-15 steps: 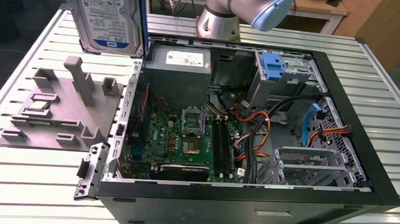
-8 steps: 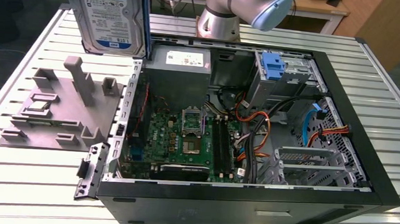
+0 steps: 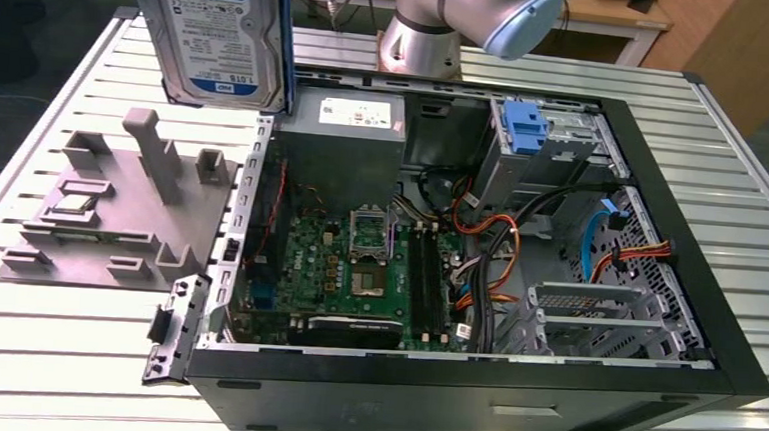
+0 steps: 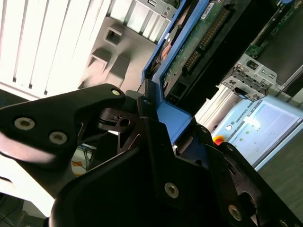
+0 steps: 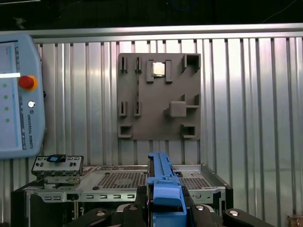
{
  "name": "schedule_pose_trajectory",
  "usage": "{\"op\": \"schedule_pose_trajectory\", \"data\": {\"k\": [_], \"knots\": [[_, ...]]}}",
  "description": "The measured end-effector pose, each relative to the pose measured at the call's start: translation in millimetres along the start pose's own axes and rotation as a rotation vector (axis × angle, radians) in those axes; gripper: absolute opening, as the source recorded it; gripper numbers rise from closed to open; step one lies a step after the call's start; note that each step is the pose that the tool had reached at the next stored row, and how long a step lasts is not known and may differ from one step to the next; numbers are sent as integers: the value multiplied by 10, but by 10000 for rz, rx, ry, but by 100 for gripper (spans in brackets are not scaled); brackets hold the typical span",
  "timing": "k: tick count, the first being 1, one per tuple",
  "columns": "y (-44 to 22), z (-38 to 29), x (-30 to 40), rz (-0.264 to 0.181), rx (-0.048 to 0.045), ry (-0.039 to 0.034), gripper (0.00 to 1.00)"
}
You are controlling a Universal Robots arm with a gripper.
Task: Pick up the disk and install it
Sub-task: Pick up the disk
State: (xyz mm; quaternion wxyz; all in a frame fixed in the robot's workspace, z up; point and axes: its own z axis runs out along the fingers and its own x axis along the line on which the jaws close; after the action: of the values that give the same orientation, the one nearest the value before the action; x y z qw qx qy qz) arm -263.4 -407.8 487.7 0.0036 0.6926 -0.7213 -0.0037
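Exterior view looks down on the computer case, both wrist views close along the disk

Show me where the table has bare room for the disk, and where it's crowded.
The gripper holds the disk. Bare table runs between the computer case and the edge at the exterior view's right, and between the grey plate and the near edge. Inside the case, cables and circuit board crowd it.
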Motion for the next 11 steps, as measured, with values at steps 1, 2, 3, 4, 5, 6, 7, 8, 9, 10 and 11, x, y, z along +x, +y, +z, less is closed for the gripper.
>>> {"op": "schedule_pose_trajectory", "data": {"k": [1,2,3,4,5,6,7,8,9,10,11], "knots": [[-6,0,0,1,1,6,37],[-12,0,0,0,1,14,37],[-17,-1,-1,1,1,21,37],[-23,0,-1,0,1,29,37],[-29,0,-1,1,2,35,37],[-34,-1,-1,1,1,42,37],[-40,0,-1,1,2,49,37],[-46,0,-1,0,3,56,37],[-52,0,-2,1,3,63,37],[-57,-1,-2,1,3,71,37],[-63,0,-2,1,4,77,37]]}}
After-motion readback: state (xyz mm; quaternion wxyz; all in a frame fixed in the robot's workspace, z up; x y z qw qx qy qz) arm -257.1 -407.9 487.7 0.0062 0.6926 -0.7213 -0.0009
